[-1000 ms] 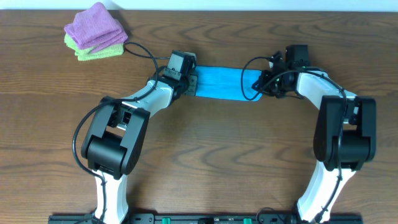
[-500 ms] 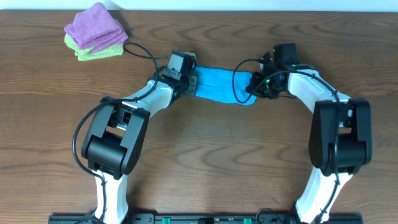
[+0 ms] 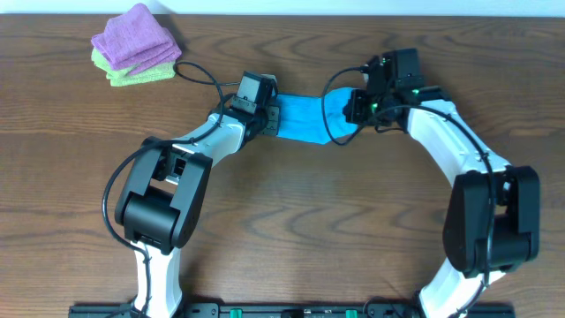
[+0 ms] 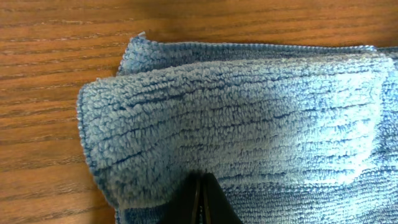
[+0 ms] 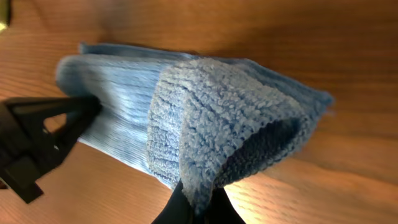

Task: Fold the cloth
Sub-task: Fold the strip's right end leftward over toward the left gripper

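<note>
There is one bright sky-blue terry cloth [image 3: 305, 119], one purple folded cloth [image 3: 135, 35] stacked on one light-green folded cloth [image 3: 143, 76], and two white-and-black robot arms on the brown wooden table [image 3: 309, 221]. The two folded cloths sit at the far left corner, well apart from the blue one.

The sky-blue cloth lies near the middle of the far half of the table as a narrow doubled band. Its long axis runs left to right, from one set of jaws to the other. Its left end lies flat on the wood. Its right end is raised off the table and curls back over the band towards the left, making an open loop in the right wrist view [image 5: 211, 118].

The left jaws are pressed fully together on the left end of the cloth, their dark tips biting the edge of the upper layer in the left wrist view [image 4: 236, 124]. The right jaws are likewise closed tight, pinching the lifted right end, which hangs from their tips. The cloth thus spans the gap between both sets of jaws, touching each.
</note>
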Motion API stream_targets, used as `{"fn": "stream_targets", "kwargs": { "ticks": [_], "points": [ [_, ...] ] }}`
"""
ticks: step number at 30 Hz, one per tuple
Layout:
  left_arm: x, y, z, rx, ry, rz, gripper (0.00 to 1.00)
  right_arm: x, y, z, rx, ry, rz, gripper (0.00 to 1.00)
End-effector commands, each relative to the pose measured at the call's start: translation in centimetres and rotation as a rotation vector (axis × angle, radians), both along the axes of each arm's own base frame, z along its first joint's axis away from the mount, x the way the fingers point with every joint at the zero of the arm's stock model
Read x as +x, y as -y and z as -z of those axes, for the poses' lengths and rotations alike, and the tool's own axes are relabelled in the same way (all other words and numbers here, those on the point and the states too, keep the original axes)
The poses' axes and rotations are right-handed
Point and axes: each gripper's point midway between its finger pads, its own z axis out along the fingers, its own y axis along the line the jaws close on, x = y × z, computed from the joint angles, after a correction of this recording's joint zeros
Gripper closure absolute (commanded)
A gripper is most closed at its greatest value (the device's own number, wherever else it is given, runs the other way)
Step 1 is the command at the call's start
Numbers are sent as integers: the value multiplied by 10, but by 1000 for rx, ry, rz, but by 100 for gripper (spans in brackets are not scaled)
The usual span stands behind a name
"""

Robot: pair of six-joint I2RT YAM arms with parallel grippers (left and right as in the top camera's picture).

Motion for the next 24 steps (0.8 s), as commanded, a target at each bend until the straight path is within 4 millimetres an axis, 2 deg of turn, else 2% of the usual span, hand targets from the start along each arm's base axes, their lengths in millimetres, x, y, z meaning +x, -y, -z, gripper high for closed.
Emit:
{"fn": "stream_targets", "kwargs": {
  "ticks": [1, 7, 17, 24],
  "points": [
    [-10, 7, 17, -22, -65, 10, 94, -2, -24, -11, 21, 30, -23, 98],
    [-14, 15, 18, -22, -68, 25, 94, -2, -54, -18, 36, 74, -67, 98],
    [-38, 18, 28, -22, -176, 4, 94, 2, -55, -20, 35, 90, -45, 99],
    [-34, 10, 28, -22, -178, -17, 94, 2, -55, -20, 34, 88, -45, 98]
  ]
}}
